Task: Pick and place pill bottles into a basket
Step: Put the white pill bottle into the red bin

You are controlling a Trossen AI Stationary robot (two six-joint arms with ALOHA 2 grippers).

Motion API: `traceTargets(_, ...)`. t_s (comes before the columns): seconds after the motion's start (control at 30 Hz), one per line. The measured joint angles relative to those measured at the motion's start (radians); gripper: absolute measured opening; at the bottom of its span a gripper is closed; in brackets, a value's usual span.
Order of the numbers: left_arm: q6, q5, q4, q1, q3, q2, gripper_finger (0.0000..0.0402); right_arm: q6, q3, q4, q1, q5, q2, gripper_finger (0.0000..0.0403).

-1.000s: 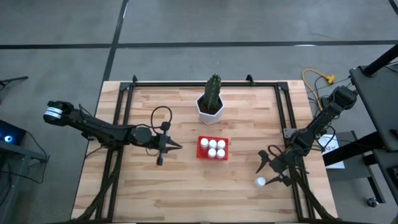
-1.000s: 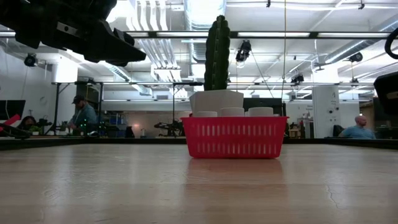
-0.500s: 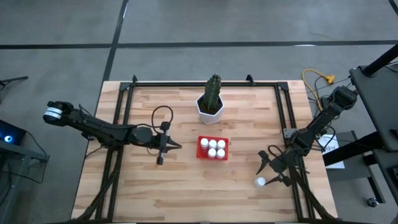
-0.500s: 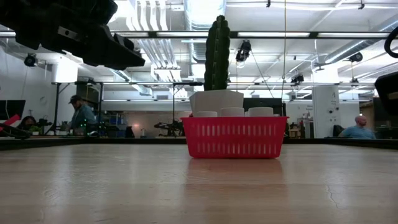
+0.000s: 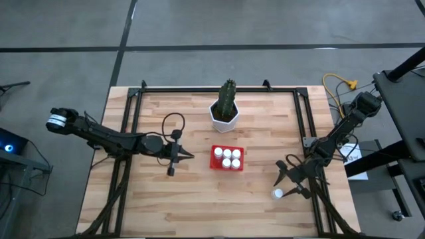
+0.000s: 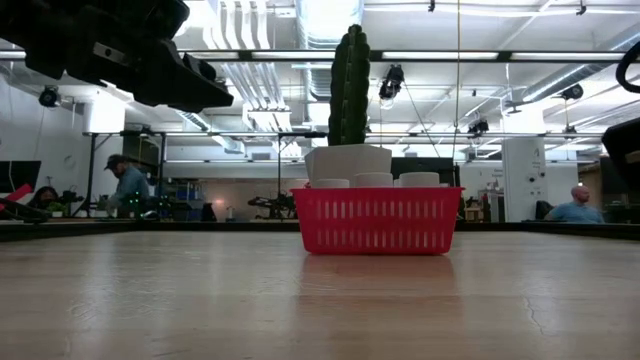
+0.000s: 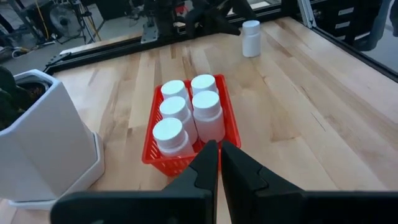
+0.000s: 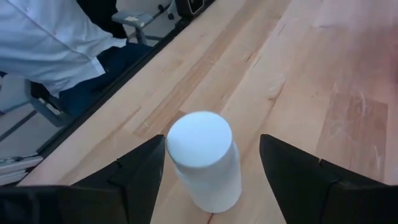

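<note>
5 bottles in the basket, 1 outside

The basket (image 5: pixel 227 158) lies just ahead of the left gripper (image 5: pixel 189 157); a lone bottle (image 5: pixel 278 194) stands between the right gripper's (image 5: pixel 285 180) fingers.

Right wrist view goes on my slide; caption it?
Open right tool straddles an upright white pill bottle on the wooden table.

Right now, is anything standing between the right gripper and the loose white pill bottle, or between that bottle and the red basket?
Nothing visible. The right gripper is open around the small white cylindrical pill bottle. Between that bottle and the red plastic basket lies only bare wooden table. The left gripper waits on the basket's other side.
</note>
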Motion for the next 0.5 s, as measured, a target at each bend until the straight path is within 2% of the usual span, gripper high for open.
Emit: traceTargets(0.5, 0.0, 0.003, 0.001, -0.001, 0.0, 0.0, 0.0002, -0.003, 0.001, 0.047, 0.0, 0.0, -0.001, 0.0249)
